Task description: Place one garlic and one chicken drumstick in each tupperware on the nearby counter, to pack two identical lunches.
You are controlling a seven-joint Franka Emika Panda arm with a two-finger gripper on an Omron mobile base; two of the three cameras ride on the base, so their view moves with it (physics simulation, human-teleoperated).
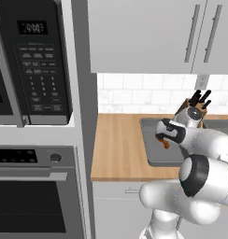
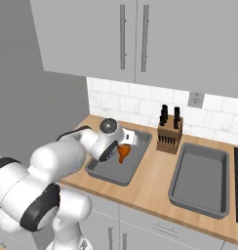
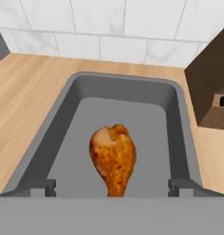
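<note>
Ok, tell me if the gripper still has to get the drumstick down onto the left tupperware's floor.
Unclear: the drumstick is at the left tupperware, where nothing else shows, but whether it touches the tray floor can't be made out.

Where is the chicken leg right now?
The chicken drumstick is loose at the left tupperware, left of the knife block; whether it touches the tray floor is unclear.

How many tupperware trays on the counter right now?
2. One tupperware tray sits left of the knife block, under the gripper, with the chicken drumstick at it. The other tray sits right of the block. Both hold no garlic.
</note>
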